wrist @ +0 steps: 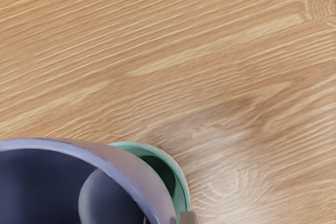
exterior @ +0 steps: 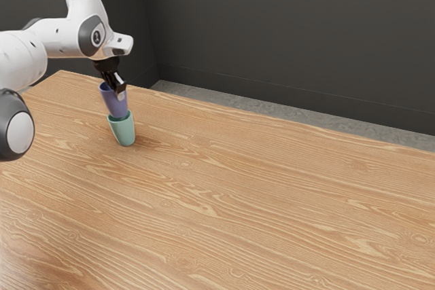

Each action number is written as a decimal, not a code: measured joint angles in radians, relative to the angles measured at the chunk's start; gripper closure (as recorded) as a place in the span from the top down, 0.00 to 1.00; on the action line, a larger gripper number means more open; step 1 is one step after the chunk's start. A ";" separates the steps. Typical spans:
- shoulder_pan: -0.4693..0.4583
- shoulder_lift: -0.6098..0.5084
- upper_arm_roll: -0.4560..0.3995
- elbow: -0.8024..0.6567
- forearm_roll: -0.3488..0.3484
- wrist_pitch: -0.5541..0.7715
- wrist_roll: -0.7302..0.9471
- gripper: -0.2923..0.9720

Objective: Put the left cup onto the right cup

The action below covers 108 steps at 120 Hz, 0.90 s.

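A purple cup (exterior: 113,102) hangs tilted with its lower end inside the rim of a teal cup (exterior: 123,129), which stands on the wooden table (exterior: 258,188) at the exterior view's left. My black gripper (exterior: 115,86) is shut on the purple cup's rim, one finger inside and one outside. In the wrist view the purple cup (wrist: 121,169) looms just under the hand, open mouth up, and the teal cup (wrist: 176,174) peeks out from beneath it, its dark inside partly visible.
The table runs wide to the exterior view's right and front. A dark wall (exterior: 285,25) and a grey floor strip (exterior: 272,108) lie behind the table's far edge.
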 joint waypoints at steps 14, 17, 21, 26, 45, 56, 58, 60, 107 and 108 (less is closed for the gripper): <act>0.000 0.002 -0.002 0.000 0.000 0.001 0.000 0.15; 0.001 0.002 -0.002 0.000 0.000 0.001 0.000 0.15; 0.001 0.003 -0.002 0.000 0.000 0.002 0.000 0.15; 0.001 0.005 -0.002 0.000 0.000 0.002 0.000 0.15; 0.001 0.011 -0.002 0.000 0.000 0.003 0.000 0.15; 0.001 0.014 -0.002 0.000 0.001 0.004 0.000 0.15; 0.001 0.015 -0.002 0.000 0.001 0.005 0.000 0.15; 0.001 0.015 -0.002 0.000 0.001 0.005 -0.001 0.15; 0.008 0.024 -0.002 0.000 -0.001 0.007 -0.001 0.15; 0.009 0.024 -0.002 0.000 -0.001 0.008 -0.001 0.15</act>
